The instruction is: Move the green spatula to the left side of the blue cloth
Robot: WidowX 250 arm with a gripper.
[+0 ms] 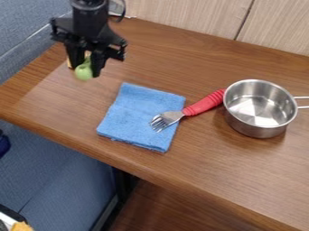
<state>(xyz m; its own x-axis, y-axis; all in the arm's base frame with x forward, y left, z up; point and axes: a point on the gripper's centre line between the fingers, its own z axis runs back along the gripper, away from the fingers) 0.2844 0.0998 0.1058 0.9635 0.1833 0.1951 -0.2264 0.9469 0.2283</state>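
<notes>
At the upper left, my gripper [86, 66] hangs over the table's left part, its fingers shut on a green object, which looks like the green spatula [84, 72]. Its rounded green end pokes out below and between the fingers; most of the rest is hidden by them. The blue cloth [134, 116] lies flat on the table, to the right of the gripper and nearer the camera. I cannot tell whether the green piece touches the table.
A fork with a red handle [205, 103] lies with its metal tines on the cloth. Right of it stands a steel pot [258, 128], handle pointing right. The wooden table [199, 169] has its front edge running diagonally below the cloth, and a pale panel stands behind.
</notes>
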